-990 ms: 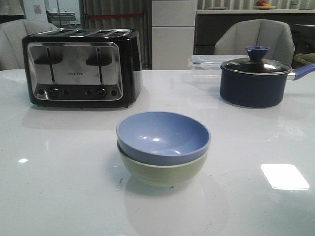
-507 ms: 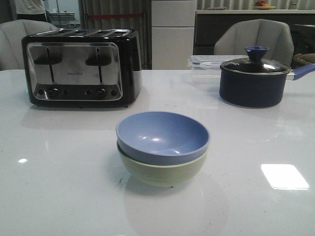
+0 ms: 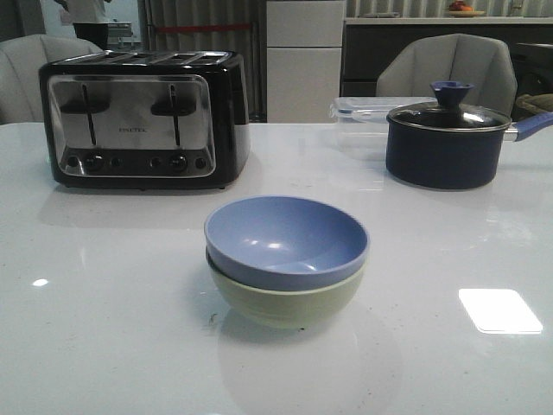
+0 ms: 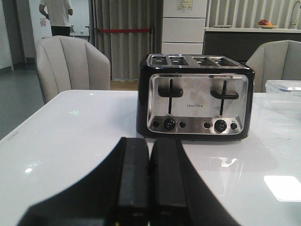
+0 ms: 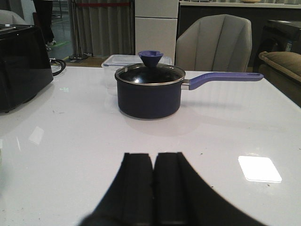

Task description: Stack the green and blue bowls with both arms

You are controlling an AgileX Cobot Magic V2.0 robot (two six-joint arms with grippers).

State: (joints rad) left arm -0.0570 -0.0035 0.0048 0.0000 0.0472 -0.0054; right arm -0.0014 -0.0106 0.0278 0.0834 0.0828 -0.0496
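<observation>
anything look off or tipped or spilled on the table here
Nothing stands out. The blue bowl sits nested in the green bowl, only slightly off level. The toaster and lidded saucepan stand upright, with no spill visible. Both end effectors, left and right, are shut and empty.

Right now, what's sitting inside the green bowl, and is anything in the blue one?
The blue bowl is nested inside the green bowl, rim showing above it. The blue bowl's interior looks empty. The green bowl's inside and the blue bowl's base are covered, so anything trapped between them cannot be seen.
</observation>
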